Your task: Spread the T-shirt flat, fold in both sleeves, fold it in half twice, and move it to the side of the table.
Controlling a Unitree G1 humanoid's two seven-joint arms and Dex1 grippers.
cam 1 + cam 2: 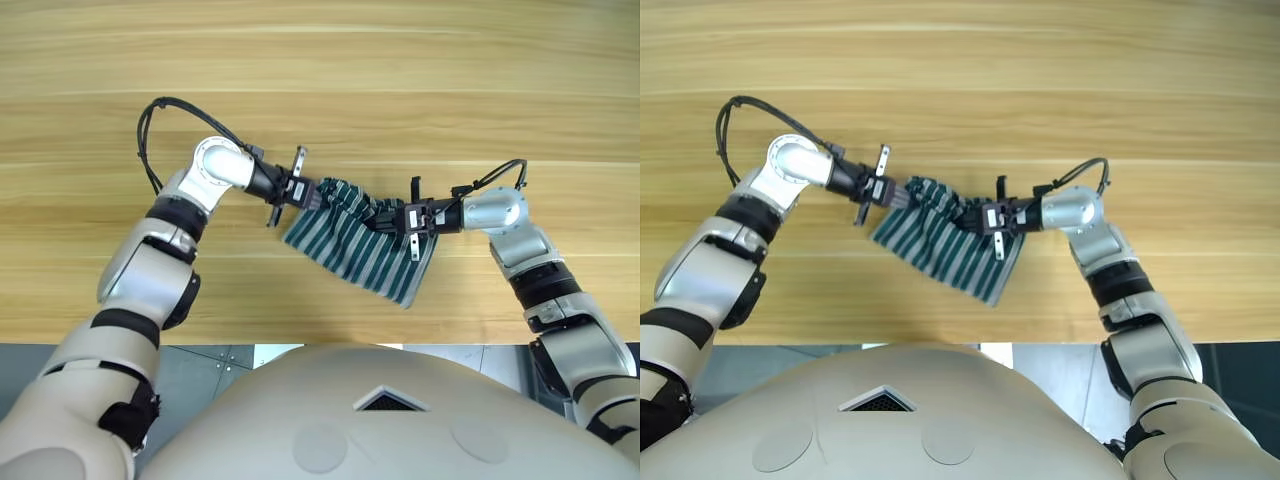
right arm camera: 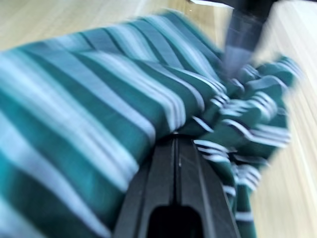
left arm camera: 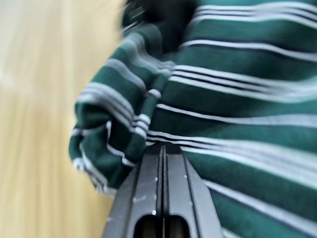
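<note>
item: striped t-shirt [image 1: 357,250], bunched, mid-counter [image 1: 320,80] toward the near edge. left end effector [image 1: 312,196] and right end effector [image 1: 388,217] each clenched on its fabric. status: likely still spreading; sleeves, both folds and the move outstanding.

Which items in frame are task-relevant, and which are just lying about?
Job: green-and-white striped T-shirt, bunched; left tool and right tool, both shut on it; light wooden table beneath.
Lying about: grey tiled floor past the table's near edge.
</note>
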